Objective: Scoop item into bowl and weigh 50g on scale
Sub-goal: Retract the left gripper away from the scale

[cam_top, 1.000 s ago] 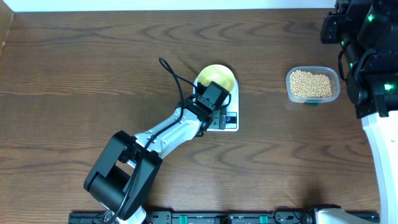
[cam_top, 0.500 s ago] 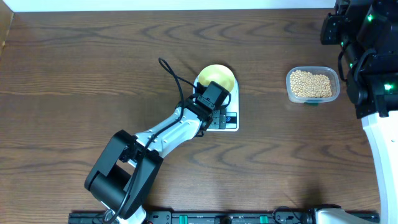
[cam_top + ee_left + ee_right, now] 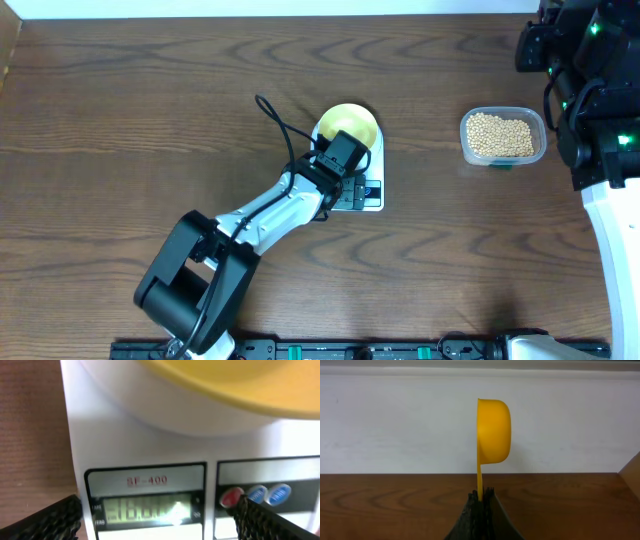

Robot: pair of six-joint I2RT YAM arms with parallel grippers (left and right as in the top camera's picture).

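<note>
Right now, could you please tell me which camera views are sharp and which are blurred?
Left wrist: too close, so the scale's display digits and the pale-yellow bowl are soft. Right wrist: the yellow measuring scoop is crisp and evenly lit against the white wall. Overhead: sharp, the table's wood grain and the beans clear.

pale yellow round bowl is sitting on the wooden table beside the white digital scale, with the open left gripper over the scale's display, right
Not quite. The small round pale-yellow bowl sits on top of the white flat digital scale, not on the wooden table beside it, as the overhead view shows. The open left gripper is over the scale's display.
</note>
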